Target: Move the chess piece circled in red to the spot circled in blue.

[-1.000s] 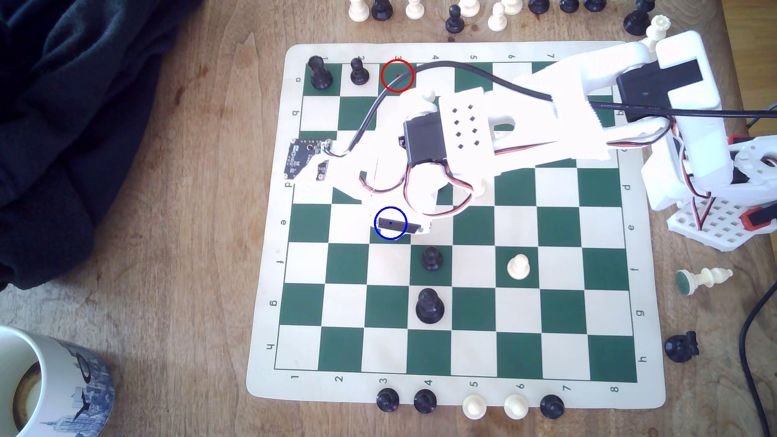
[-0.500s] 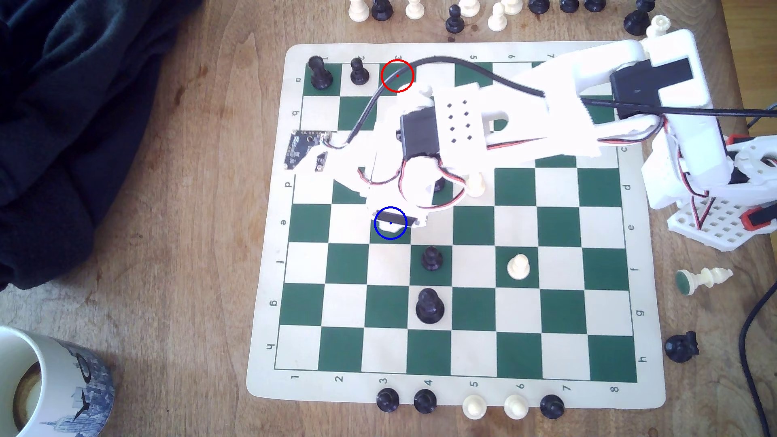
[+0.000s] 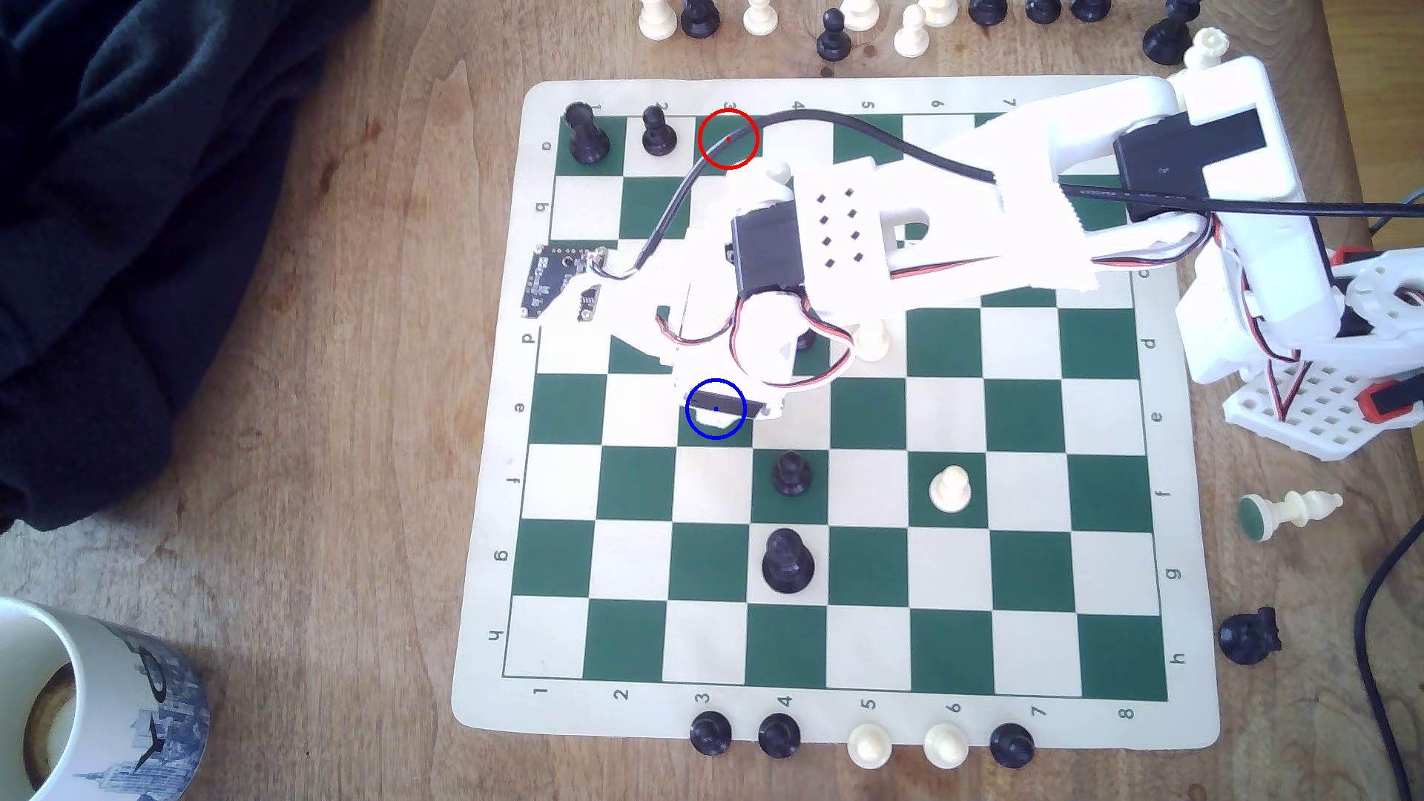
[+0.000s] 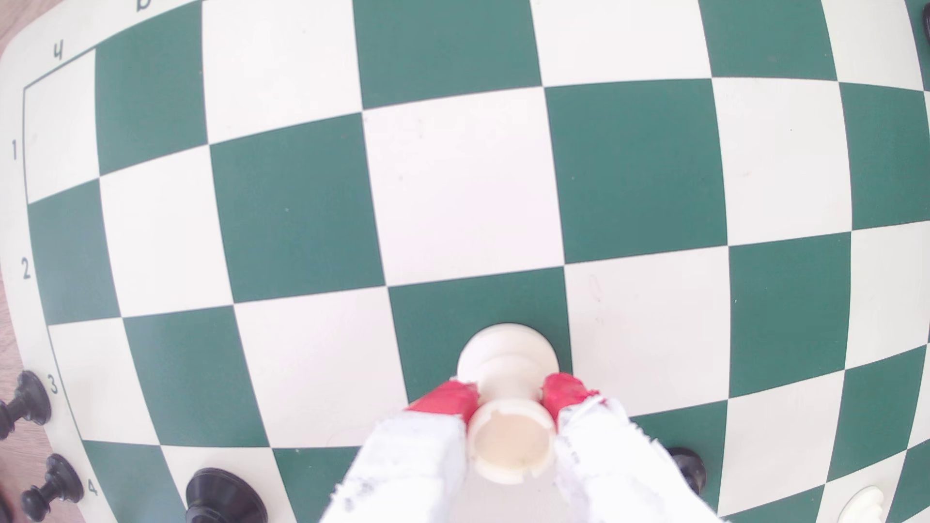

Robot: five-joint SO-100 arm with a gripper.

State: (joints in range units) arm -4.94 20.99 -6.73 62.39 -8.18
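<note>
Right, your arm (image 3: pixel 963 200) reaches in from the exterior view's right, stretched low across the board (image 3: pixel 871 724), with the wrist bent down over the spot (image 3: pixel 741 437), the green square wearing the blue ring. From the wrist view, the red-tipped fingers (image 4: pixel 445 402) are clamped on the chess piece (image 4: pixel 508 442), one on either side of its narrow middle, just under a top with a notched rim. You've got it upright, and its round base sits over a green square. Whether that base is touching the board or hanging just above it, you can't tell from either angle.

From the exterior view, much of the piece is tucked under the white hand; a cream sliver pokes out inside the blue ring. The black cable (image 3: pixel 848 127) arcs over the square with the red ring (image 3: pixel 728 139) and crosses it. The arm also cuts off a black piece (image 3: pixel 805 339) and a white piece (image 3: pixel 872 343) just behind the wrist, so their shapes are hard to call. One black pawn (image 3: pixel 790 474) stands clear on the next row, near the spot but apart from it.
</note>
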